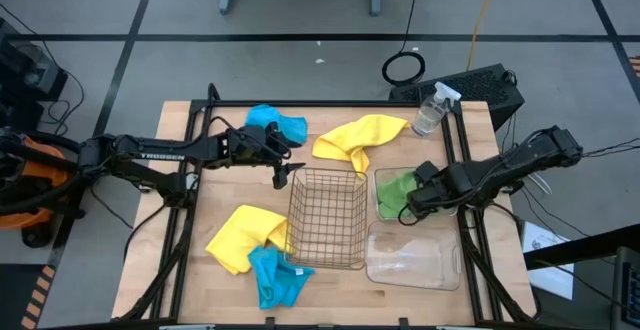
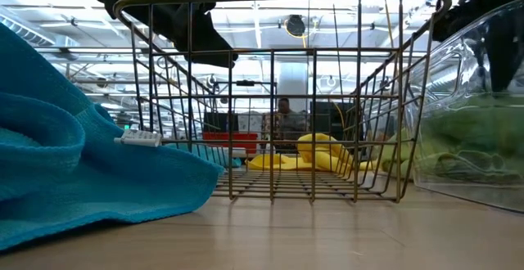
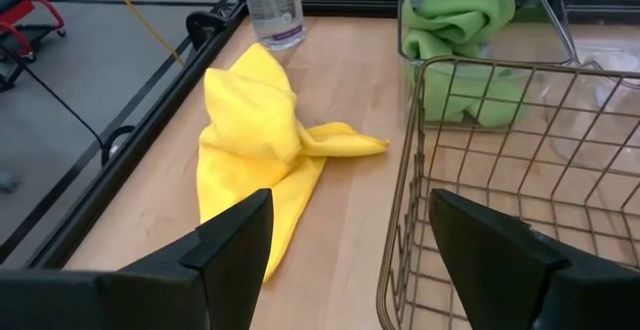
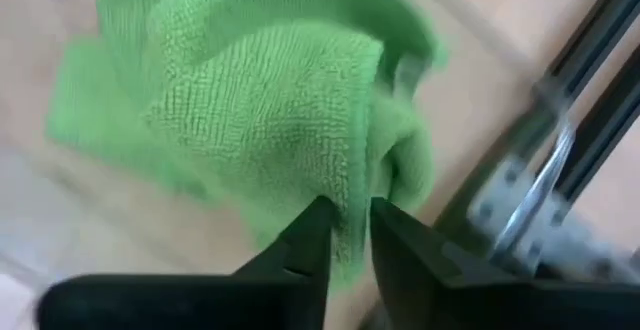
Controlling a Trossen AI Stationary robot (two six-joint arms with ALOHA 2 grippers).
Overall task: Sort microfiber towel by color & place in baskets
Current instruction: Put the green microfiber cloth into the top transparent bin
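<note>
One green towel lies in the clear tub nearer the far edge, on the right of the wire basket, and the right hand is over that tub with its fingers pinched on a fold of the green cloth, so that cloth is delivered but not yet let go. The second tub, nearer the front edge, holds nothing that can be seen, and the basket in the middle of the desk also looks bare. Left to sort: a yellow towel and a blue towel near the far edge, and a second yellow with a second blue near the front edge, left of the basket. The left hand hangs by the basket's far left corner with fingers spread and nothing in them; its wrist view faces the far yellow towel, likely the next pick. By this showing the job is in its early part, one towel of five placed. A spray bottle stands at the far right corner.
</note>
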